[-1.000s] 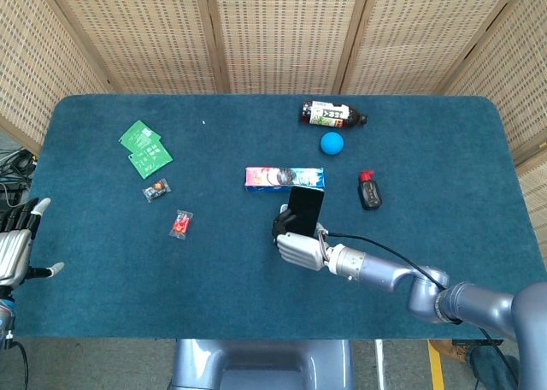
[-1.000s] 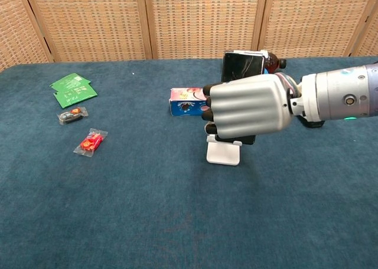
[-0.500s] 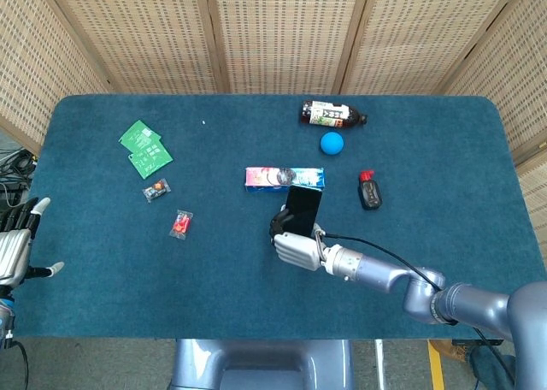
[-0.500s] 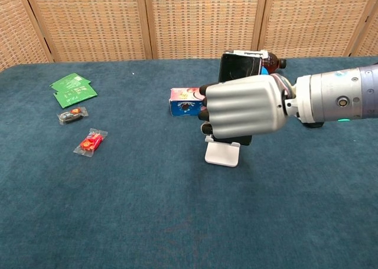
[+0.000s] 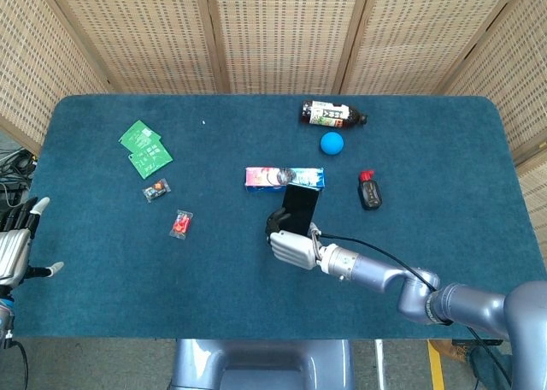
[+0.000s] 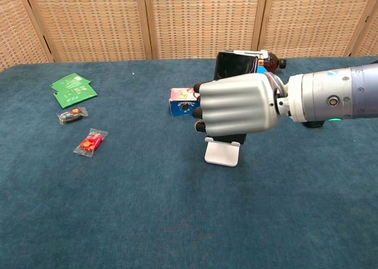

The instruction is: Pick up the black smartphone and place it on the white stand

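The black smartphone (image 6: pixel 233 65) (image 5: pixel 301 205) stands upright in the grip of my right hand (image 6: pixel 237 108) (image 5: pixel 291 246), just above the white stand (image 6: pixel 222 154). In the chest view the hand covers the phone's middle; the phone's lower edge shows below the hand, right at the stand's top. The head view hides the stand behind hand and phone. My left hand (image 5: pixel 15 246) hangs open at the table's left edge, holding nothing.
A pink and blue box (image 5: pixel 284 178) lies just behind the phone. Further back are a dark bottle (image 5: pixel 332 114) and a blue ball (image 5: pixel 332 143); a small black and red object (image 5: pixel 369 191) lies to the right. Green packets (image 5: pixel 144 148) and wrapped candies (image 5: pixel 180 224) sit left.
My right hand has shifted slightly to the left with the phone in it, staying over the stand. The left hand has not moved.
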`<action>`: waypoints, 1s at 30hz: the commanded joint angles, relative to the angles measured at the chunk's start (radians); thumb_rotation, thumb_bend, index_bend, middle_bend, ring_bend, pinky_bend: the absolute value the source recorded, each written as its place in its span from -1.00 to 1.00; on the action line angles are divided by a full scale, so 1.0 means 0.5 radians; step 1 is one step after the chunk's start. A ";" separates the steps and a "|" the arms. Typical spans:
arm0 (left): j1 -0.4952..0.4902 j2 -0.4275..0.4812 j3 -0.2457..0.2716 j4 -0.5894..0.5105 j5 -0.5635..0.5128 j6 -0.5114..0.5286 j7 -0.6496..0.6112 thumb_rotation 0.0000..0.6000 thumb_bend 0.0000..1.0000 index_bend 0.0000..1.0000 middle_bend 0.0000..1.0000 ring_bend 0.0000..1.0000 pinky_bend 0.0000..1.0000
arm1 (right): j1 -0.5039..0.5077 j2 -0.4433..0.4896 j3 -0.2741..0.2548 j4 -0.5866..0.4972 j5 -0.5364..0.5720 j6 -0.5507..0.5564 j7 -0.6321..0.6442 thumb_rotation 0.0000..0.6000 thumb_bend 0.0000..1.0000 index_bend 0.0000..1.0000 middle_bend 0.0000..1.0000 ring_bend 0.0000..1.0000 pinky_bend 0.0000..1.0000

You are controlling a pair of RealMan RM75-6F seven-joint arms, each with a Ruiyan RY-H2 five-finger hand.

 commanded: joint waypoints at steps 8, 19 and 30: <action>0.001 0.007 -0.001 0.004 -0.002 0.001 -0.016 1.00 -1.00 -1.00 -1.00 -1.00 -1.00 | -0.001 -0.040 0.029 -0.022 0.088 -0.027 -0.067 1.00 -0.43 -0.28 -0.16 0.06 0.01; 0.010 0.017 0.003 -0.009 0.021 0.020 -0.032 1.00 -1.00 -1.00 -1.00 -1.00 -1.00 | -0.029 -0.003 0.022 -0.112 0.118 0.016 -0.124 1.00 -0.46 -0.51 -0.44 -0.01 0.00; 0.036 0.046 0.020 -0.033 0.116 0.057 -0.105 1.00 -1.00 -1.00 -1.00 -1.00 -1.00 | -0.242 0.391 0.003 -0.409 0.084 0.440 0.045 1.00 -0.46 -0.49 -0.43 -0.01 -0.04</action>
